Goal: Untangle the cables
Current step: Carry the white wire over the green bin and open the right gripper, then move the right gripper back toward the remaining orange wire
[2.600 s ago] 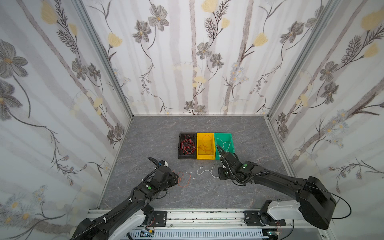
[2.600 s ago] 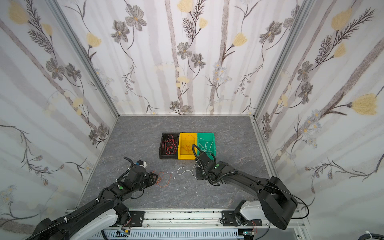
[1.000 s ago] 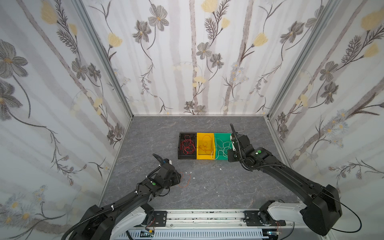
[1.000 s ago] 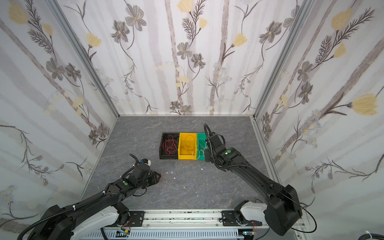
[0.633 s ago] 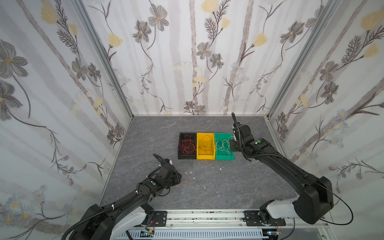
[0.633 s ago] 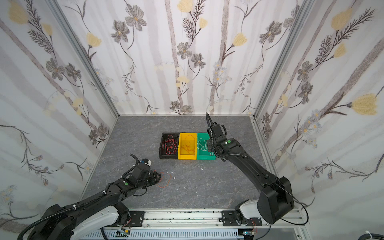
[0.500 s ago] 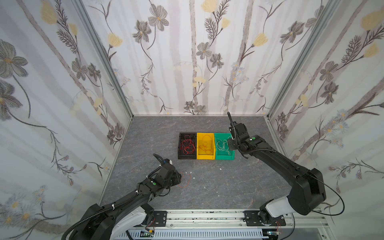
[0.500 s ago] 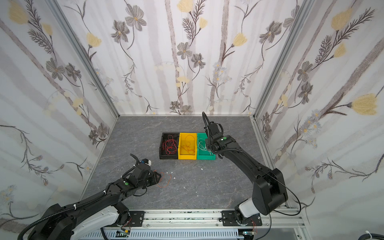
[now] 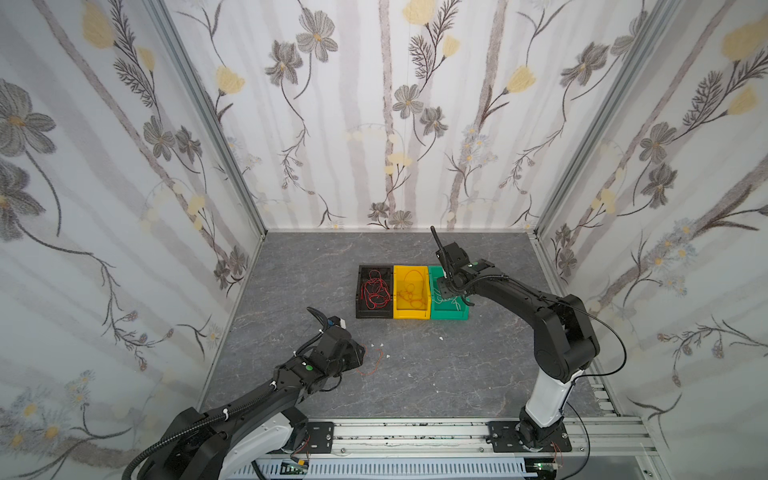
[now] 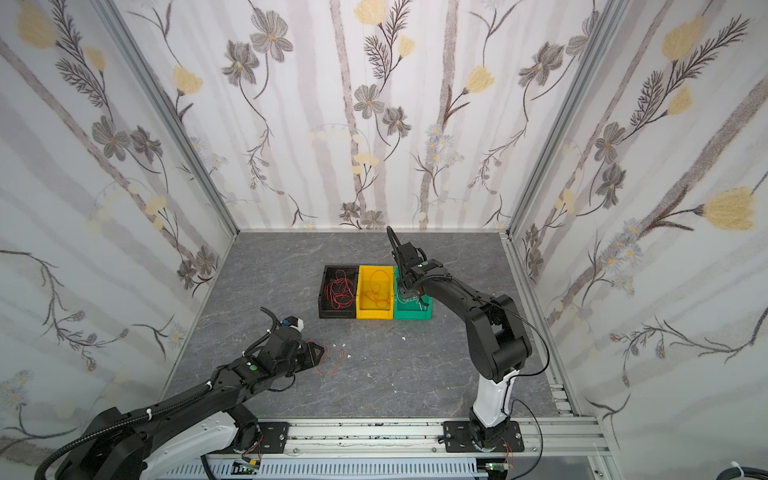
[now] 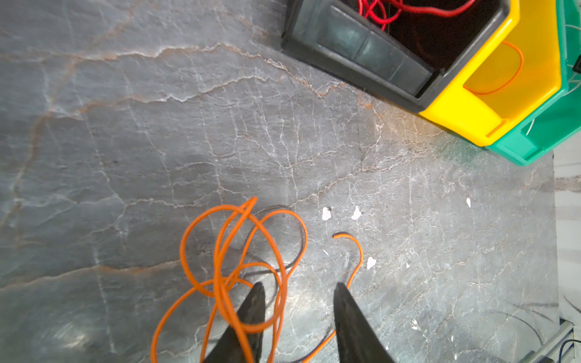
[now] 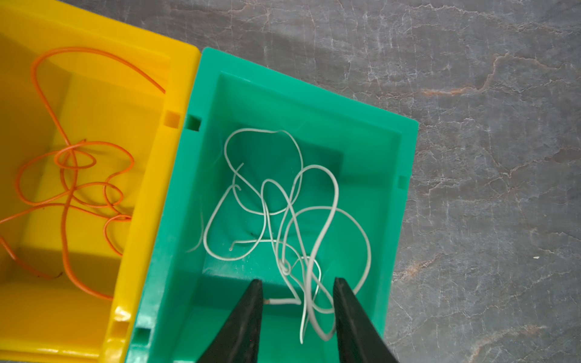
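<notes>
Left claw (image 11: 298, 286): released, low over grey marbled table (image 11: 157, 125); thin orange limp cable (image 11: 219, 276) loops cross one finger (image 11: 255, 301); black, yellow and green bins close by.
Right claw (image 12: 297, 281): released above green plastic bin (image 12: 298, 94); thin white limp cable (image 12: 337, 195) coiled inside the rim.

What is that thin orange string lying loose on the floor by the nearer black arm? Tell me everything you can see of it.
The orange cable is a thin, limp wire with a smooth, plastic-looking skin, curled in several overlapping loops on the grey stone-patterned table. One free end hooks away on its own. It lies apart from the yellow bin, right at the left pincer, whose jaws stand open. A few strands cross over one finger, but none looks clamped.
</notes>
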Tool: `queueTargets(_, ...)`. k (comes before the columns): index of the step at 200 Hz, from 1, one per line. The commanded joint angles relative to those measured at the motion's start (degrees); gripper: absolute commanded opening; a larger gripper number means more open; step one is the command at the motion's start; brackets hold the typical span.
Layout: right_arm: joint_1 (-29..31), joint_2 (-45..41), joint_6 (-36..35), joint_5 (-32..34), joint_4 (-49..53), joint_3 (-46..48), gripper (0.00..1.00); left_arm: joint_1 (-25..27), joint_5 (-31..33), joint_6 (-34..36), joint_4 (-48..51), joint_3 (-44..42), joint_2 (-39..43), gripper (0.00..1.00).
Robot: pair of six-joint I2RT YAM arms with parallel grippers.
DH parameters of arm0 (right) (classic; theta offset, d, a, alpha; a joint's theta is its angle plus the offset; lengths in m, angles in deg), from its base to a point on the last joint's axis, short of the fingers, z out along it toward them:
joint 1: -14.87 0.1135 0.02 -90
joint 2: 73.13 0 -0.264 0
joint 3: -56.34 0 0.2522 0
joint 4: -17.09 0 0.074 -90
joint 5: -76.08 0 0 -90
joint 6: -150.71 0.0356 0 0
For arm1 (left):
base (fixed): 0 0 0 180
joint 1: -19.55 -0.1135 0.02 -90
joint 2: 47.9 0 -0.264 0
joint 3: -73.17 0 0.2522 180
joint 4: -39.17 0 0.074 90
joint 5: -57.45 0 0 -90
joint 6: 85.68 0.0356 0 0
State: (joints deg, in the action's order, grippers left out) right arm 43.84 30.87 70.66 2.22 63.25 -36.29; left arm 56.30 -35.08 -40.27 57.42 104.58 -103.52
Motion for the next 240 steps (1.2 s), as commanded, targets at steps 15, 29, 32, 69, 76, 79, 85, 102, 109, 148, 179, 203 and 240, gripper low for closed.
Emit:
queueTargets(15, 0.02, -4.67, 0.15, 1.24, 1.19, 1.2, 0.54, 0.01, 1.23, 0.21, 0.34, 0.44, 0.86, 0.39)
queueTargets(29, -0.05, -6.98, 0.24, 1.14, 1.45, 2.14, 0.58, 0.04, 0.95, 0.34, 0.26, 0.57, 0.6, 0.38)
queueTargets(32, -0.08, -7.59, 0.24, 0.87, 1.36, 2.35, 0.6, 0.0, 0.92, 0.46, 0.18, 0.53, 0.52, 0.38)
queueTargets(69, -0.15, -14.51, 1.15, -3.09, 2.63, 4.19, 0.63, 0.16, 0.24, 0.53, -0.33, 1.14, -0.2, 0.36)
queueTargets(76, -0.14, -16.0, 1.58, -4.78, 2.32, 5.13, 0.63, 0.25, 0.28, 0.72, -0.33, 1.2, -0.2, 0.35)
queueTargets(79, -0.18, -16.67, 1.82, -5.66, 2.12, 5.57, 0.63, 0.25, 0.24, 0.74, -0.28, 1.24, -0.2, 0.35)
queueTargets(85, -0.17, -17.91, 2.35, -7.86, 1.53, 6.58, 0.63, 0.3, 0.29, 0.82, -0.32, 1.31, -0.27, 0.33)
queueTargets(102, -0.15, -20.86, 4.57, -16.6, -1.09, 10.18, 0.64, 0.43, -0.02, 1.0, -0.33, 1.51, -0.62, 0.31)
queueTargets(109, -0.02, -21.81, 5.96, -20.06, -2.43, 11.98, 0.63, 0.46, -0.11, 1.01, -0.19, 1.73, -0.79, 0.3)
queueTargets(148, 1.65, -26.08, 14.18, -31.09, -11.69, 22.59, 0.6, 0.73, -0.27, 1.18, 1.06, 2.23, -0.24, 0.21)
queueTargets(179, 6.5, -24.3, 17.09, -32.86, -15.4, 27.22, 0.59, 1.02, -2.1, 1.06, -0.06, 3.53, -0.95, 0.15)
queueTargets(203, 9.69, -21.32, 19.13, -34.1, -18.05, 28.45, 0.6, 1.89, -4.33, -0.45, -4.41, 3.77, 0.0, 0.13)
queueTargets(240, 11.81, -19.53, 20.58, -34.06, -19.78, 30.34, 0.6, 4.21, -7.46, -3.36, -11.72, 4.77, 0.79, 0.13)
